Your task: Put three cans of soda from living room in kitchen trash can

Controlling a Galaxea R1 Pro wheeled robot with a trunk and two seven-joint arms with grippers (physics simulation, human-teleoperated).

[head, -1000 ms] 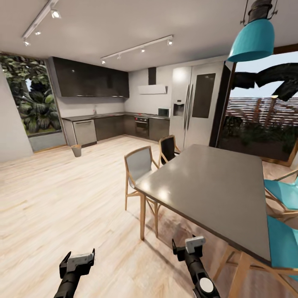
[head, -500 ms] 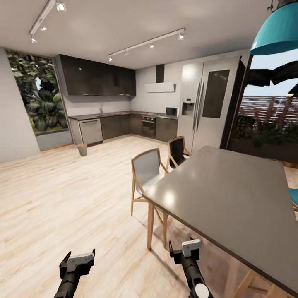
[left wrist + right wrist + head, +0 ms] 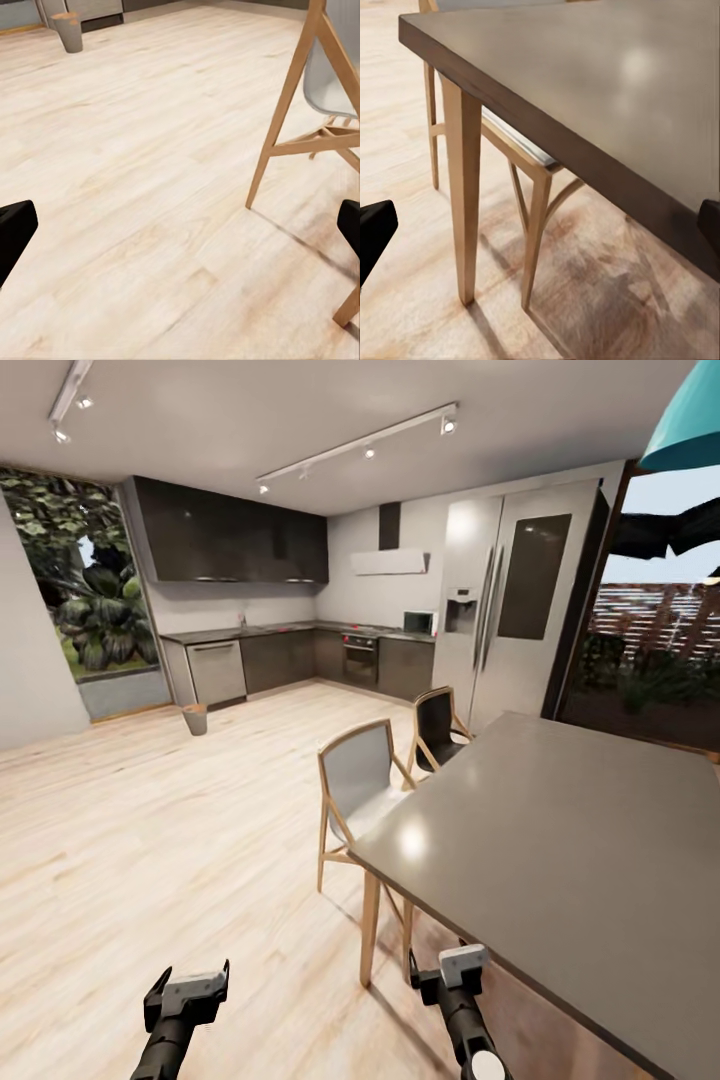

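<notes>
Greenery fills the tall window (image 3: pixel 90 600) at our ten o'clock, beyond a light wood plank floor (image 3: pixel 150 840) that runs out from us toward the kitchen (image 3: pixel 290 650). Near our seven o'clock we hold our left gripper (image 3: pixel 187 992) low over the boards, its two black fingers spread wide and carrying nothing; the left wrist view shows both fingertips (image 3: pixel 15 232) far apart with bare floor between them. At eleven o'clock, well away, a small grey-brown trash can (image 3: pixel 195 718) stands on the floor just in front of a steel-fronted dishwasher (image 3: pixel 218 672); the left wrist view shows it too, standing at the foot of the cabinets. Dark grey base cabinets with a dark countertop (image 3: pixel 300 656) run along the back wall and turn the corner at twelve o'clock, with dark wall cabinets (image 3: pixel 235 542) above. A tall steel double-door fridge (image 3: pixel 505 610) rises at one o'clock. Nearer us, a grey-seated chair with a light wooden frame (image 3: pixel 360 785) sits tucked against a large grey-topped dining table with wooden legs (image 3: pixel 560 840), a black chair (image 3: pixel 437 726) just behind it. At five o'clock our right gripper (image 3: pixel 452 972) hangs close by the table's near corner leg, fingers wide apart and empty. A teal pendant lampshade (image 3: pixel 690 420) hangs at two o'clock. We cannot see any soda cans from here.
</notes>
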